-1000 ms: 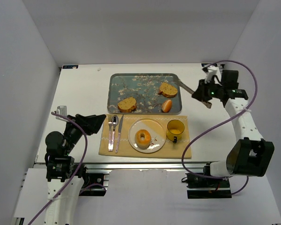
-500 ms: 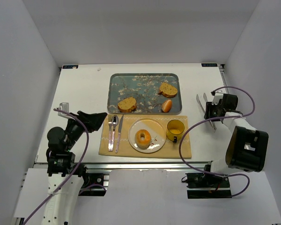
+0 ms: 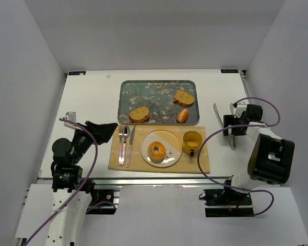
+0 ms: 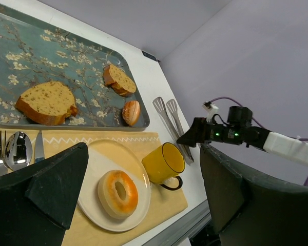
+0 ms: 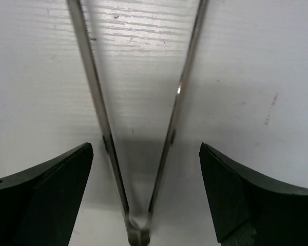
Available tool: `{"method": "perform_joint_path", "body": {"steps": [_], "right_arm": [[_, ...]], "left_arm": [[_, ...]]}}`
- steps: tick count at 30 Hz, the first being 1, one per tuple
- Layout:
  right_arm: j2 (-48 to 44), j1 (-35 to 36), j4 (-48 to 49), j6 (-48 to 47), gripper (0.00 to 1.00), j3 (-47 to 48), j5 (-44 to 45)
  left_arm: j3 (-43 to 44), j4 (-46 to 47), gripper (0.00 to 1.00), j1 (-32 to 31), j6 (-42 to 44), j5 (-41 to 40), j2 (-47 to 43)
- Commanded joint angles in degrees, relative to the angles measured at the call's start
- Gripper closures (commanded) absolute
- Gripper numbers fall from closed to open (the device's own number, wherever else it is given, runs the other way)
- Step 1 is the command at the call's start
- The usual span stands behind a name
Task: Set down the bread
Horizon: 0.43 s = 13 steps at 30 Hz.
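Top external view: the bread (image 3: 157, 150) is seen flat on the plate (image 3: 172, 140), on the placemat (image 3: 195, 164); being a ring, no long axis is offered. It lies toward 4 o'clock of the left end effector (image 3: 109, 131), which is spread, empty and judged nearer. The right end effector (image 3: 227, 125) is spread either side of the tongs (image 3: 216, 111) on the table (image 3: 92, 97), with the bread toward 8 o'clock.

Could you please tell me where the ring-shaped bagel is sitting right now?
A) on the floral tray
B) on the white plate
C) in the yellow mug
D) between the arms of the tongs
B: the bagel lies flat on the white plate, beside the yellow mug.
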Motion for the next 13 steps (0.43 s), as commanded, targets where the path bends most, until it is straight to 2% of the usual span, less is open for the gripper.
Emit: {"method": "perform_joint_path", "body": {"steps": [1,3,9,13], "right_arm": [[-7.71,-2.06,-4.73,-4.62,0.11,4.00,-4.34],[-10.70,-2.06,-7.97,-5.79,0.11,6.62,-6.28],[-13.26,-1.97,-10.62,0.01,0.11,13.40,-5.24],[-13.69,-1.97,-13.35,0.71,0.11,19.19,-14.80]], "left_arm": [[0.35,-0.04,0.02,0.18,0.80,0.18,-0.01],[-0.09,0.75,0.02,0.18,0.37,0.27,-0.36],[-0.27,1.72,0.02,0.18,0.54,0.71,0.16],[-0.71,2.69,0.02,0.18,0.54,1.23,0.95]]}}
